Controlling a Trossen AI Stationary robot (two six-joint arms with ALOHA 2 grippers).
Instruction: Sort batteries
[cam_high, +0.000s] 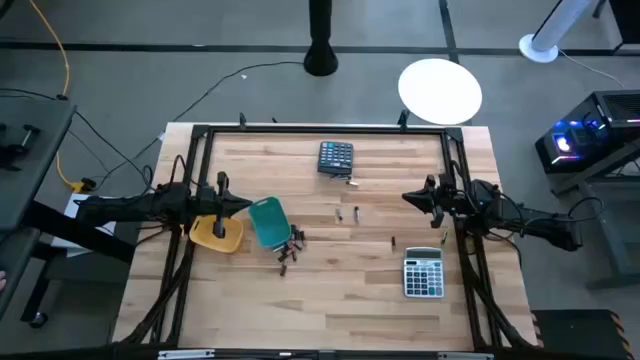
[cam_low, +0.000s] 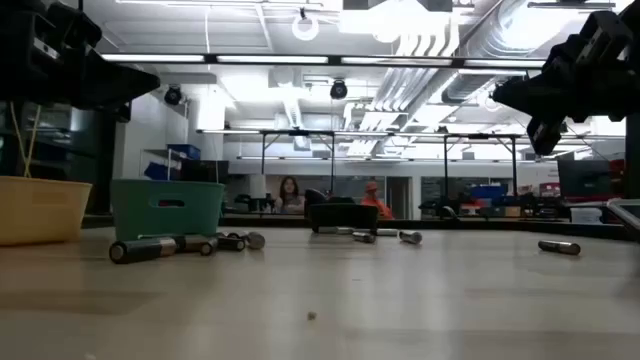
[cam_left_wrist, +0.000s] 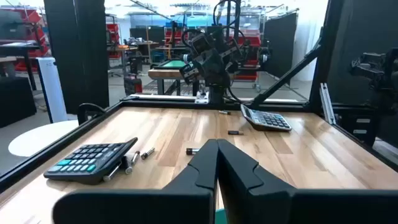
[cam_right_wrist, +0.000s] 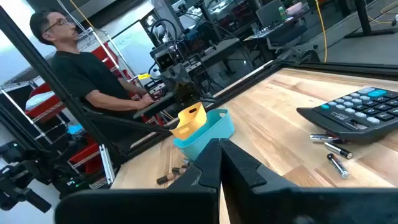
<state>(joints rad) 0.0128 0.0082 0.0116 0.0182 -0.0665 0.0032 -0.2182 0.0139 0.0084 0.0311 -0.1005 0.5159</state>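
Note:
The batteries are tiny dark cylinders scattered on the wooden table. A cluster (cam_high: 290, 250) lies beside the teal tray (cam_high: 268, 222), also in the low view (cam_low: 150, 248). Loose ones lie mid-table (cam_high: 355, 213) and by the dark calculator (cam_right_wrist: 336, 163). A yellow tray (cam_high: 215, 235) sits next to the teal one. My left gripper (cam_high: 245, 205) hovers shut above the two trays, its fingers together in its wrist view (cam_left_wrist: 217, 152). My right gripper (cam_high: 407, 197) hangs shut over the table's right part (cam_right_wrist: 219, 149). Both are raised clear of the table.
A dark calculator (cam_high: 336, 157) lies near the far edge and a grey calculator (cam_high: 423, 273) near the right front. A black frame (cam_high: 200, 130) borders the table. A person (cam_right_wrist: 74, 74) stands beyond the left side. Bare wood spans the strip along the front edge.

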